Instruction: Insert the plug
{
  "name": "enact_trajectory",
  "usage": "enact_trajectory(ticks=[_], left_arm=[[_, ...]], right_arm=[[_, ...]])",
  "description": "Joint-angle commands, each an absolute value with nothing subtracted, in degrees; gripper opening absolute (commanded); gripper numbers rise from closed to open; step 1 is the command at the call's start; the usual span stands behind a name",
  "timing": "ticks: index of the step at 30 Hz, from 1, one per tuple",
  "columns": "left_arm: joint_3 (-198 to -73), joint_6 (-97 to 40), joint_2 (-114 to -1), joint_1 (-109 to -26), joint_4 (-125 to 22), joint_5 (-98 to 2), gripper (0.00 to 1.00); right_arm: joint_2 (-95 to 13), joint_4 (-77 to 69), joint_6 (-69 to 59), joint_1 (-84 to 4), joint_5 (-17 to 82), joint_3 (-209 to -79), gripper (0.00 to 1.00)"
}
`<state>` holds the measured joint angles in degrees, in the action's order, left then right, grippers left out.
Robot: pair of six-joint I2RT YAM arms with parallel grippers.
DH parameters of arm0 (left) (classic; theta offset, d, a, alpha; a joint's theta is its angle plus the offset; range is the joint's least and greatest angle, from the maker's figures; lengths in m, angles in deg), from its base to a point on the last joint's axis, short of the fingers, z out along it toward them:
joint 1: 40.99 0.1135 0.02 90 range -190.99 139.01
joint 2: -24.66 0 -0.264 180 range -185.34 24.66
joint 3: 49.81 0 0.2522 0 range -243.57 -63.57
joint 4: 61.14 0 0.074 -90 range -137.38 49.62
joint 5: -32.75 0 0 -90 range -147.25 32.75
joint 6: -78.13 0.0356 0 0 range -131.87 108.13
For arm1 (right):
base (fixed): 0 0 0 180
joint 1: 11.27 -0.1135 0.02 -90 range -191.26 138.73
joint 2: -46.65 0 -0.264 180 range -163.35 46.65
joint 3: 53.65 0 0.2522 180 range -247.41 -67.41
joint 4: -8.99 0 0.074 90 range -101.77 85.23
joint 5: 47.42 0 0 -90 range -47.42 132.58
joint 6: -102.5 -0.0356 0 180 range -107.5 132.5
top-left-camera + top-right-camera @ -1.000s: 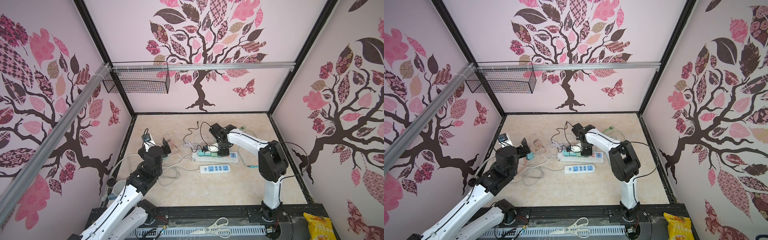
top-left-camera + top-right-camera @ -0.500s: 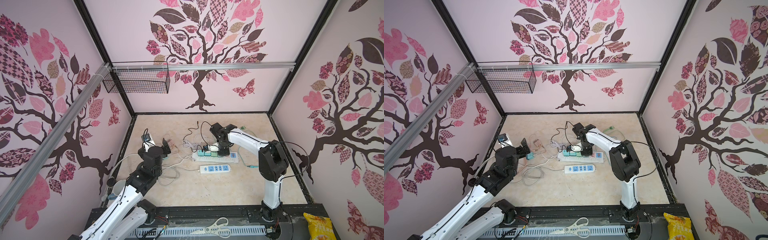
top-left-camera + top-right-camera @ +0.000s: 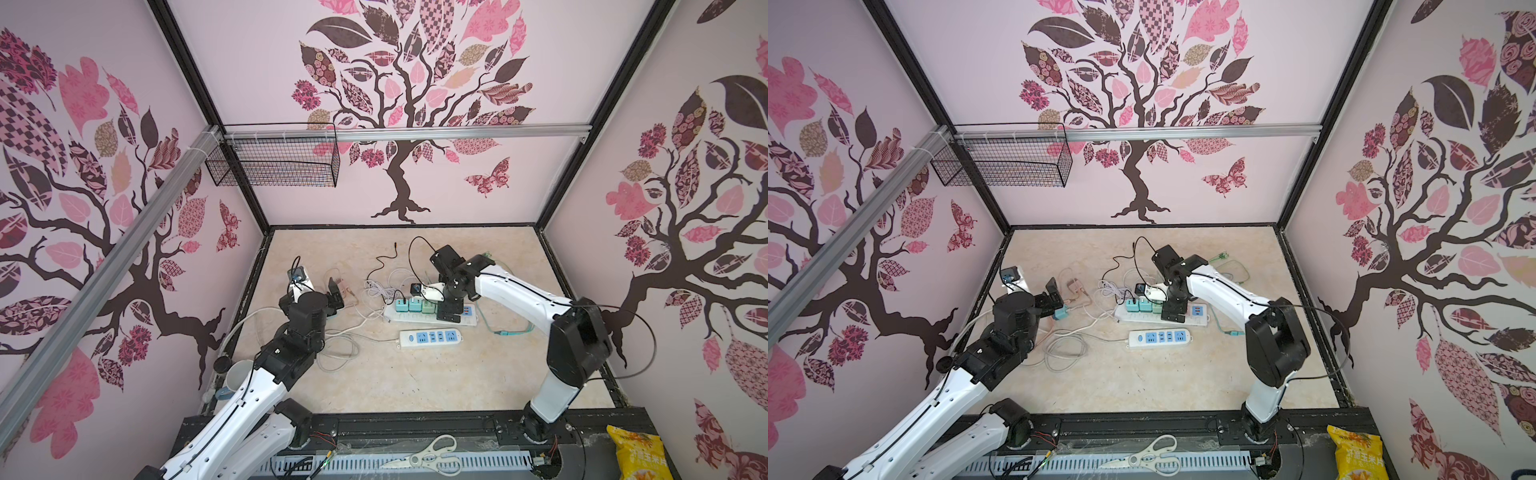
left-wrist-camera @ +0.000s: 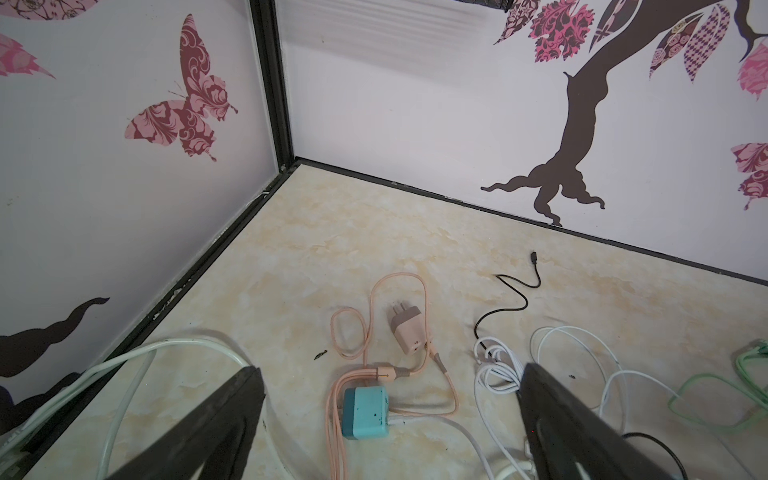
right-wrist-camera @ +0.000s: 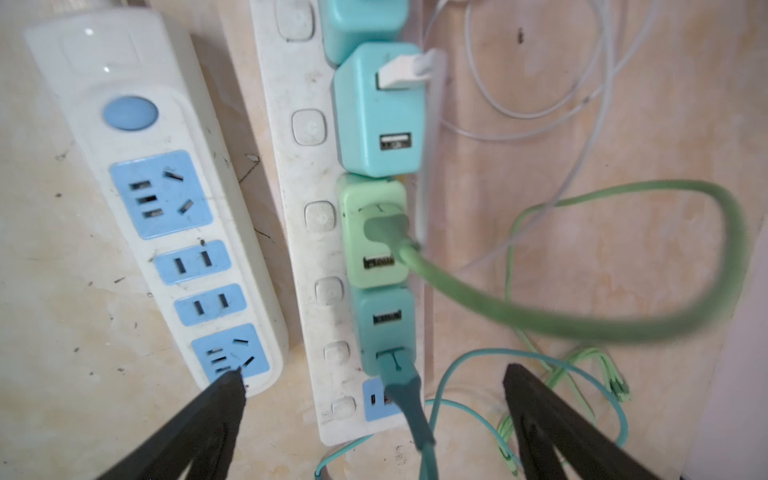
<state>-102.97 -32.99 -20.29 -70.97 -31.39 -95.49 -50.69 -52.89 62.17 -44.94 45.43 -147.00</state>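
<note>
The left end effector (image 4: pixel 390 372) hangs over the tabletop (image 4: pixel 332 232) on the left, its two fingers spread wide and pinching nothing. Below it lie two unplugged chargers: one loose teal charger (image 4: pixel 365 411) and, just beyond it, one pink charger (image 4: pixel 407 332) on its side. A pink cable (image 4: pixel 353 328) loops beside both. Right of these trail one black cable (image 4: pixel 515 291) and a tangle of white cables (image 4: pixel 498 374).

In the middle, two power strips lie side by side. The long strip (image 5: pixel 299 232) is the farther one, and the short strip (image 3: pixel 430 337) is nearer and shows four blue socket faces. Four chargers stand in a row in the long strip: two plugged teal chargers (image 5: pixel 380 112), one light green charger (image 5: pixel 374 232), and the dark teal plug (image 5: pixel 386 328) at the row's right end, seated in its socket.

The right end effector (image 5: pixel 372 374) hangs over that plug with its fingers spread to either side, clear of it.

At the near edge lie one pair of scissors (image 3: pixel 432 457) and, far right, one yellow snack bag (image 3: pixel 640 453).
</note>
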Motion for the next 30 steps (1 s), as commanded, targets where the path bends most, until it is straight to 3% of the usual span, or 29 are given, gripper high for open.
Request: enact_trajectory(ticks=[1, 6, 12, 15, 19, 22, 30], left_arm=[[-106.1, -32.5, -20.2, -70.8, -30.4, -93.0, 0.98], [-105.3, -31.6, -20.1, -70.7, -32.3, -89.8, 0.98], [-105.9, -34.6, -22.5, -70.7, -35.3, -74.4, 0.98], [-108.5, -35.4, -27.0, -70.7, -32.1, -68.0, 0.98], [-112.7, -38.5, -35.0, -70.8, -24.1, -62.8, 0.98], [-112.2, -42.1, -38.6, -71.3, -22.4, -58.1, 0.98], [-107.2, -50.3, -42.5, -76.9, -22.6, -51.3, 0.98]], right_arm=[[-44.4, -49.5, 48.4, -45.0, 47.2, -147.7, 1.0], [-33.5, -31.4, 17.4, -44.9, 59.4, -137.6, 1.0], [-18.9, -18.5, -13.3, -42.9, 58.6, -118.1, 1.0], [-11.3, -12.9, -26.3, -33.5, 49.2, -107.2, 1.0], [-5.0, -9.0, -34.1, -21.7, 36.8, -96.4, 1.0], [-3.4, -10.6, -33.3, -21.1, 39.0, -93.1, 1.0], [-11.0, -4.4, -33.3, -21.1, 31.0, -89.3, 0.9]])
